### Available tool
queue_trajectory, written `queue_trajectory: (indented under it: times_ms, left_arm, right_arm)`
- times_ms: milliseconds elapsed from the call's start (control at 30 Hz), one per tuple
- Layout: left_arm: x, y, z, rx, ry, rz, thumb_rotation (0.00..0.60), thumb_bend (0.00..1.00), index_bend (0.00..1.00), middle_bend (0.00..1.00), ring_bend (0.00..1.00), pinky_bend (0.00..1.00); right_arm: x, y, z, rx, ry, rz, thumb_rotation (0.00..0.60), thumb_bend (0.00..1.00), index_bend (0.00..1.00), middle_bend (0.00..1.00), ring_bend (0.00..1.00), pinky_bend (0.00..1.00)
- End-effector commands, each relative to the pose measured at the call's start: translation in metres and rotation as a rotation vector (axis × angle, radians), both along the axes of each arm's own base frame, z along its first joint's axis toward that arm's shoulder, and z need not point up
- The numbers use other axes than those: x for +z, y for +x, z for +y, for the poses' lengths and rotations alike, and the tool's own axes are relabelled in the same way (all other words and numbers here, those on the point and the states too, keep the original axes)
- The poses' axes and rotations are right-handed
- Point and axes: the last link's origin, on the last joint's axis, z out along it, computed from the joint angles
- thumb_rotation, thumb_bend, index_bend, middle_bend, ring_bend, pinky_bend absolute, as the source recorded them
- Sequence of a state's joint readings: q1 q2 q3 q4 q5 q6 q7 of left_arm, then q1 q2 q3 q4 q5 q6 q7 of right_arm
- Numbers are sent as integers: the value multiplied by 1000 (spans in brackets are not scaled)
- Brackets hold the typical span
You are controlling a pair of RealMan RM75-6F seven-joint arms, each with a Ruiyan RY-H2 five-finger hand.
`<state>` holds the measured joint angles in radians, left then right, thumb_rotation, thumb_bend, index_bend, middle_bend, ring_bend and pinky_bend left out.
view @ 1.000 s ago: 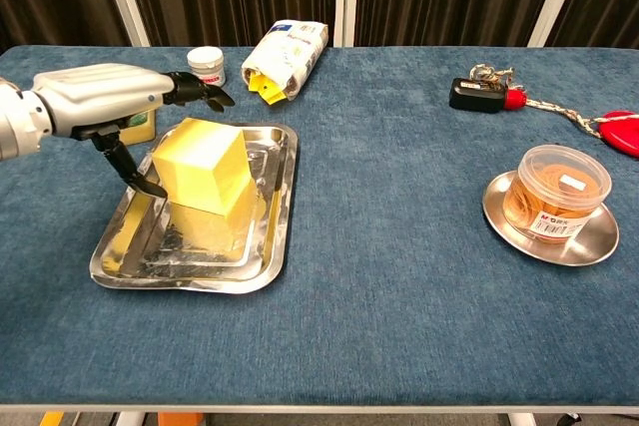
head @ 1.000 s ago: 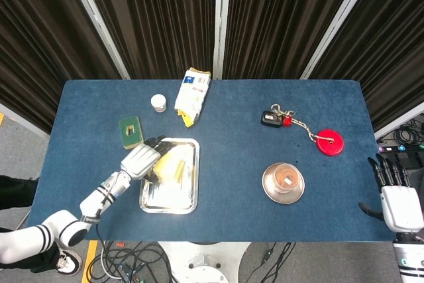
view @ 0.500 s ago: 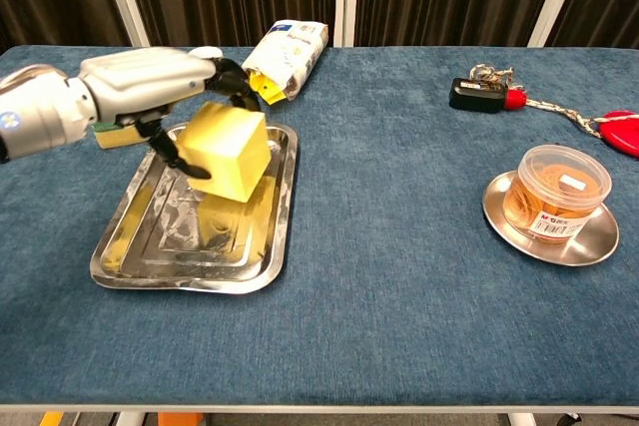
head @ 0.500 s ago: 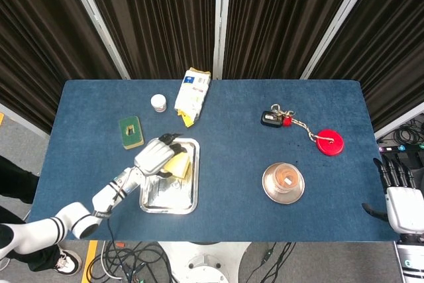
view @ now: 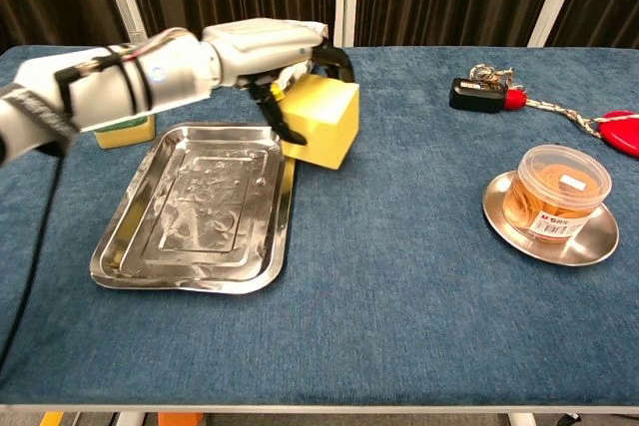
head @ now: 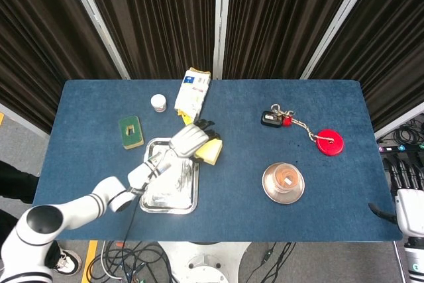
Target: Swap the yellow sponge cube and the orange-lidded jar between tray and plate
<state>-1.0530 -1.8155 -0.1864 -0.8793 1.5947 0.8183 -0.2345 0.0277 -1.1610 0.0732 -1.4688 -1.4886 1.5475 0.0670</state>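
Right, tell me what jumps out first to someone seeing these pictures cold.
The bright yellow sponge cube stands out, gripped by the left hand just right of the shiny tray, which holds nothing. Next, the orange-lidded jar on the plate to the right.

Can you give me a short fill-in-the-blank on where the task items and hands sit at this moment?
1. The yellow sponge cube is gripped by the robot's ____ hand.
2. The rectangular metal tray now holds ____.
3. The orange-lidded clear plastic jar stands on the round metal ____.
4. The red disc is tied by a cord to the ____ near the table's far edge.

Missing words: left; nothing; plate; keys
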Motion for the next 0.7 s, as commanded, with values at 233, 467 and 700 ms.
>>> queue_trajectory:
  times_ms: [233,467,700]
  left_arm:
    - [-49,41,20,39,-49,-24,600,180,355,429,131,175]
    - [-58,41,24,60,-59,-5,600,162,293,295,119,175]
    - [-51,35,27,45,-52,-16,600,63,81,52,43,169]
  right_arm:
    - [0,-5,1,-13,5,-8,600,0,0,0,0,0]
    - [-4,-3,-1,-5,13,-15,600,0,0,0,0,0]
    - [-4,-4,0,-3,12,-18,600,0,0,0,0,0]
